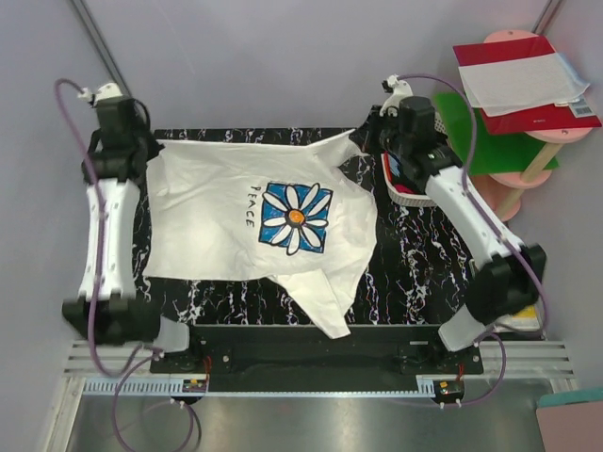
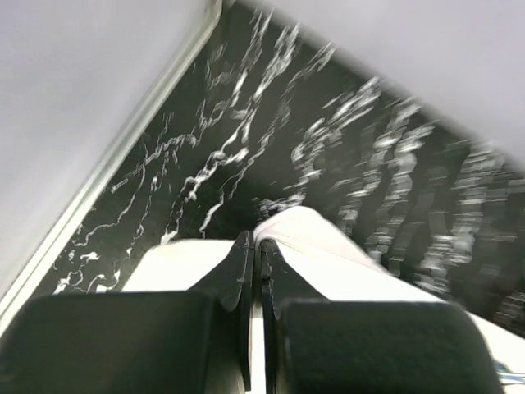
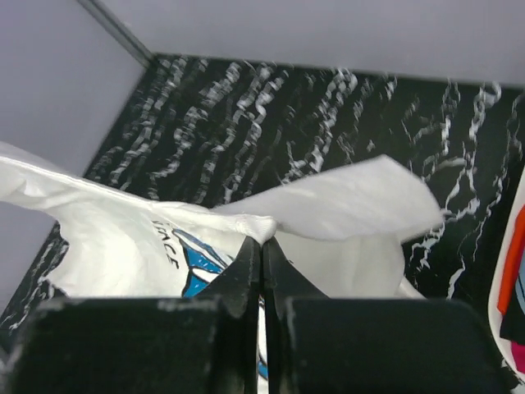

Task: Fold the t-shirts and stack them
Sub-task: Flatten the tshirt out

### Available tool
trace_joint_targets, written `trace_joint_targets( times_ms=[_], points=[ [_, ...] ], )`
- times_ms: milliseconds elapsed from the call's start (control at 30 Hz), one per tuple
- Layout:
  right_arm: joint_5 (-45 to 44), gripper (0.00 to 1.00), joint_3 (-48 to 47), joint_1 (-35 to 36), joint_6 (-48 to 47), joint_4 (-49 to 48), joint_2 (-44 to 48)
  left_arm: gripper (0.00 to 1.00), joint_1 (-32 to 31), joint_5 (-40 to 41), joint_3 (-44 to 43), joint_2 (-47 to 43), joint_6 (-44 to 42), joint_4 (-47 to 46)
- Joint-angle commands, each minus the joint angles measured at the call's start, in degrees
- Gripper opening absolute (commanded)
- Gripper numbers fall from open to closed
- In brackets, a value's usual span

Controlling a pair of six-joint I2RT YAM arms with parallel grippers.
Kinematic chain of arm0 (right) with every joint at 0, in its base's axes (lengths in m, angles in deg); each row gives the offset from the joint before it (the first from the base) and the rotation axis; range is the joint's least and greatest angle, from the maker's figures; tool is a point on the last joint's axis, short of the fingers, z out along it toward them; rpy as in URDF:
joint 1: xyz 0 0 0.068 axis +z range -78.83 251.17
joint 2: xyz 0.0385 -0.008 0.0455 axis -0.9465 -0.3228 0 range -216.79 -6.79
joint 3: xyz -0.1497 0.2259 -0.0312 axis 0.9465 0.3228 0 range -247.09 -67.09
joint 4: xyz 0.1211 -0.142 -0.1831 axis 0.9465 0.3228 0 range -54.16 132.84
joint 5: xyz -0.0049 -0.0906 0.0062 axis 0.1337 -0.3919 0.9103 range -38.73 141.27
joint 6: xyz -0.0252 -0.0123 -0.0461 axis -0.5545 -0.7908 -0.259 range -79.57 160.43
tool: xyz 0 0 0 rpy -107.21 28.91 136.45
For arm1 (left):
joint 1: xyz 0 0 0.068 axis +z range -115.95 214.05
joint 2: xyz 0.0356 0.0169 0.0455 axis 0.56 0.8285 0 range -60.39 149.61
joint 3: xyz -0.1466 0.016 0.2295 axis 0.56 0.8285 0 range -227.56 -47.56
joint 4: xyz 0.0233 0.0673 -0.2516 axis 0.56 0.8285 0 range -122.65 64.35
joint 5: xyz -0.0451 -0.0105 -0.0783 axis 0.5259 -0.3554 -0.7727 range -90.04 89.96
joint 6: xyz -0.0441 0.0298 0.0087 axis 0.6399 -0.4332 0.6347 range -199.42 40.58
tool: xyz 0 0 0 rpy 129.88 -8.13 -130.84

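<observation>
Slippage risk: left hand [image 2: 258, 244] and right hand [image 3: 262, 241] each pinch white t-shirt [image 1: 209, 209] edges; uneven pull could free 1.

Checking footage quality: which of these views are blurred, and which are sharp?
Left wrist view: marbled table smeared by motion blur, worst on the right. Right wrist view: milder blur, white t-shirt edges clear. Top view: arms blurred, but shirt and table sharp, evenly lit, PEACE print readable.
</observation>
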Motion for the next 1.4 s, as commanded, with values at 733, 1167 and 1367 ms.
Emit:
trace_joint_targets(
  times_ms=[733,1167,1367],
  points=[
    [6.2,0.00,6.9,7.3,-9.2,5.5,63.4,0.00,-3.7,-5.9,-4.1,-55.5,-8.2,3.6],
    [-12.3,0.00,5.5,6.3,-15.2,-2.1,23.1,0.00,-4.2,-1.2,2.8,-18.8,-4.7,-2.5],
    [-5.3,0.00,-10.6,1.9,-12.4,-3.3,-6.3,0.00,-3.7,0.3,-5.5,7.0,-3.2,-2.2]
  ],
)
